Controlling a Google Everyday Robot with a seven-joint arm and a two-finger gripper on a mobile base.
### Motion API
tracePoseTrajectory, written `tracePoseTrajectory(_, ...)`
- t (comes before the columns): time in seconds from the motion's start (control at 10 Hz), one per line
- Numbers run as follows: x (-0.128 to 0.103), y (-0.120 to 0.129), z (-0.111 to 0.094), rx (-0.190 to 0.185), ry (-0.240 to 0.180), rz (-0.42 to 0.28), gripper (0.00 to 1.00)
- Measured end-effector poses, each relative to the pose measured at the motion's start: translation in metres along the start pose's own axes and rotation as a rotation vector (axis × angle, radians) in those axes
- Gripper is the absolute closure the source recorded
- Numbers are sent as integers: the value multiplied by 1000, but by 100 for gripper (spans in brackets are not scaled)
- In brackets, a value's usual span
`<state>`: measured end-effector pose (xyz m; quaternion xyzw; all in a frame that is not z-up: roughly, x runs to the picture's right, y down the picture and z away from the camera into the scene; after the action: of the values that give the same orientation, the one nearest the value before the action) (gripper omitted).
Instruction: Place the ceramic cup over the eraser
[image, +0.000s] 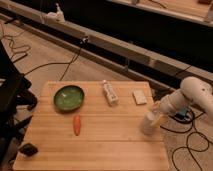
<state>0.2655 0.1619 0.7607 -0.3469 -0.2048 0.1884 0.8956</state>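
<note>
The ceramic cup (149, 124), small and cream-white, is at the right edge of the wooden table (110, 145). My gripper (156, 112), at the end of the white arm (192, 95) that reaches in from the right, is right at the cup's upper part. The eraser (28, 149), a small dark block, lies at the table's near left corner, far from the cup and the gripper.
A green bowl (69, 97) sits at the back left, with an orange carrot (77, 125) in front of it. A white labelled bottle (109, 92) and a pale flat block (139, 97) lie at the back. Cables run over the floor to the right.
</note>
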Motion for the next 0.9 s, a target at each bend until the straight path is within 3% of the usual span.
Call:
tracePoseTrajectory(0.4,7,2,22,-56,-44,39,39)
tracePoseTrajectory(0.9,4,-4,24,-63,-71,24,88)
